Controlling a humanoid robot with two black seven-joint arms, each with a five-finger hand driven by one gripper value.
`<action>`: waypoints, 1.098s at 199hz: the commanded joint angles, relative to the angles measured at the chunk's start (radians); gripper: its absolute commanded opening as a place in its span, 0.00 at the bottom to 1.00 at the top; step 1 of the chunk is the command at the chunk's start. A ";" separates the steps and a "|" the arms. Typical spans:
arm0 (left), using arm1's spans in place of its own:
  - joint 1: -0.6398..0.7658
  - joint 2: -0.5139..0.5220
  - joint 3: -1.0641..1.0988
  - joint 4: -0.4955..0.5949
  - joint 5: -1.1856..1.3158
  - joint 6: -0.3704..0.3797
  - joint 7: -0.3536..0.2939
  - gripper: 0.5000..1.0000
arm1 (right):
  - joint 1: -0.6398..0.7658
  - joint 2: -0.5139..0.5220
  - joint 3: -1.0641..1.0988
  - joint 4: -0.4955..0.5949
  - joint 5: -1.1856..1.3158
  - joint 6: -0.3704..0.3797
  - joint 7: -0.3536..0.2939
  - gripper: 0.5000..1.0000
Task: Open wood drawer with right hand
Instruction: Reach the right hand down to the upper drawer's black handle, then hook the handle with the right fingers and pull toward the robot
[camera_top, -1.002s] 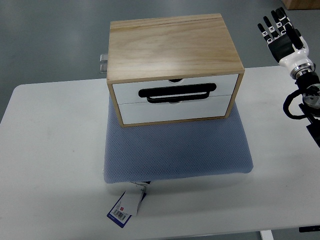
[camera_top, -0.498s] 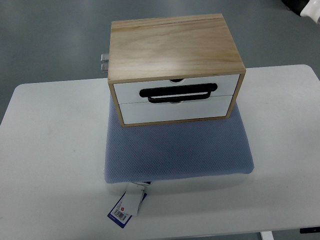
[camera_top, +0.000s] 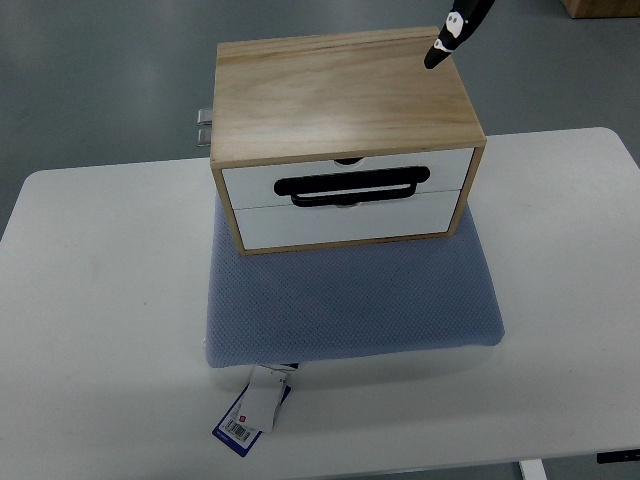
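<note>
White table (camera_top: 110, 300) carries pad (camera_top: 350, 300), wood drawer box (camera_top: 345, 135) shut. Fingertip (camera_top: 445, 45) above box; hand's state unreadable.

A wood box (camera_top: 345, 95) with two white drawers stands on the far part of a blue-grey cushion (camera_top: 352, 300). The cushion lies on a white table (camera_top: 100, 330). Both drawers are closed. A black handle (camera_top: 350, 188) sits on the front, at the seam between the upper drawer (camera_top: 345, 178) and the lower drawer (camera_top: 345, 220). A paper tag (camera_top: 253, 410) hangs from the near edge of the cushion and lies on the table. At the top edge, one black finger (camera_top: 448, 38) with white marks points down over the far right corner of the box top. The rest of this hand is out of the picture. Whether the fingertip touches the wood is not clear.
</note>
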 joint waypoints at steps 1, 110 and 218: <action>0.000 0.000 0.000 0.002 -0.002 0.000 0.000 1.00 | 0.066 0.100 -0.062 0.045 0.109 -0.074 -0.015 0.87; 0.001 0.000 0.000 0.009 -0.004 -0.002 0.000 1.00 | -0.054 0.319 -0.112 0.069 0.350 -0.370 -0.015 0.88; 0.001 0.000 -0.002 0.013 -0.004 -0.002 0.000 1.00 | -0.143 0.284 -0.197 0.066 0.175 -0.315 -0.015 0.88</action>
